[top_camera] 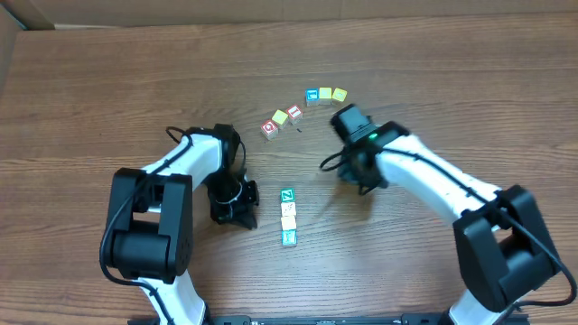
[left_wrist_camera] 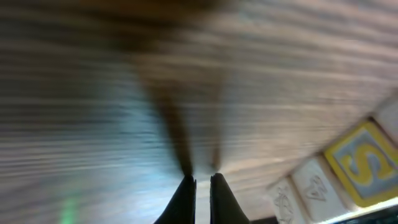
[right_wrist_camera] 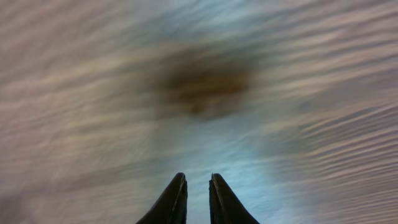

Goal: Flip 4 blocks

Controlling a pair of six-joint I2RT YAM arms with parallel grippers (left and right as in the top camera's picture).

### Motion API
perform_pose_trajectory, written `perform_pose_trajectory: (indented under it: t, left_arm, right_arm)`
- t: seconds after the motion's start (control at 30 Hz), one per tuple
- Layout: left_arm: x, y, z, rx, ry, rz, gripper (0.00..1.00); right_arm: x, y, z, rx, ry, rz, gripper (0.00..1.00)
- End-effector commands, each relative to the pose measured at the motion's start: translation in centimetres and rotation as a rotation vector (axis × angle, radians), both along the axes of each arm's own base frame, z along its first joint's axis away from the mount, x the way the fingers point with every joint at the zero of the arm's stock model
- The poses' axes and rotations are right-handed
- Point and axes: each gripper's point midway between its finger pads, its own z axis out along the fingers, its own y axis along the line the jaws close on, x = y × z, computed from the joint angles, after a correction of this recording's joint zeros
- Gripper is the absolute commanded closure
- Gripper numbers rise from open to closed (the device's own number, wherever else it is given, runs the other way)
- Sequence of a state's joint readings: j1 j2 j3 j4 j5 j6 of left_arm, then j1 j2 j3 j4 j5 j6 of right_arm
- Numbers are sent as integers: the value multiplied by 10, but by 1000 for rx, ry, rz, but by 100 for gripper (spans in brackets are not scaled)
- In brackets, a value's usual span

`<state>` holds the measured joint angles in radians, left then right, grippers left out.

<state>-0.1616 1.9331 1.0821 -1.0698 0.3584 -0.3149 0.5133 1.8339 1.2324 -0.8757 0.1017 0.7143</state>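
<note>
Four blocks lie in a short column at the table's middle: a green Z block (top_camera: 287, 195) on top, a pale cream block (top_camera: 288, 209), a yellowish block (top_camera: 288, 223) and a teal block (top_camera: 289, 237). My left gripper (top_camera: 242, 218) (left_wrist_camera: 202, 178) rests just left of the column, shut and empty. Its wrist view shows a yellow S face (left_wrist_camera: 360, 163) and a pale face (left_wrist_camera: 320, 186) at the lower right. My right gripper (top_camera: 354, 178) (right_wrist_camera: 198, 176) hangs right of the column, well apart from it. Its fingers stand slightly parted over bare wood, holding nothing.
An arc of other cubes lies further back: a red cube (top_camera: 269, 129), a yellow cube (top_camera: 281, 117), a second red cube (top_camera: 294, 112), a blue cube (top_camera: 312, 96) and two yellowish ones (top_camera: 332, 94). A cardboard edge (top_camera: 18, 18) borders the far left.
</note>
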Motion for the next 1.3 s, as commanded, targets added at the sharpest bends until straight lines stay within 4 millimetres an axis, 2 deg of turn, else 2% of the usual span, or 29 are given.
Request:
perform_pose_trajectory:
  t: [0.0,0.17,0.23,0.33,0.4,0.5,0.57,0.6,0.67,0.77,0.8,0.9,1.1,1.27]
  left_arm:
    - [-12,-11,-13,-39,3,-35,96]
    - [-6,-22,-13,-37,-58,-82,96]
    - [1,-18,-8,9,-96,-71,96]
    - [15,-8,11,80,-179,-39,96]
    - [22,-7,30,75,-247,-26,96]
    - [24,-6,54,93,-320,-4,96]
    - [22,-1,62,153,-352,-1,96]
    - [22,0,64,173,-360,-4,96]
    - [19,-6,63,185,-366,-21,96]
    - [13,-18,56,197,-366,-34,96]
    - [11,-19,52,236,-371,-41,96]
    - [10,-19,49,289,-380,-43,96]
    - [9,-27,48,287,-388,-41,96]
    - [7,-32,37,265,-400,-31,96]
  right_arm:
    - [7,-26,-6,-39,7,-46,85]
    - [10,-51,-15,-69,6,-73,81]
    - [11,-60,-19,-84,5,-73,78]
    - [11,-76,-23,-113,6,-106,77]
    - [11,-86,-26,-118,6,-132,77]
    - [14,-96,-31,-107,-3,-166,76]
    - [16,-97,-33,-85,-8,-176,74]
    - [17,-96,-34,-76,-9,-177,68]
    - [16,-94,-35,-66,-8,-177,46]
    - [15,-95,-35,-68,-2,-176,21]
    - [13,-95,-35,-71,4,-176,0]
    - [13,-95,-35,-71,4,-176,0]
    - [18,-93,-35,-58,-13,-188,0]
    - [18,-94,-35,-59,-13,-188,0]
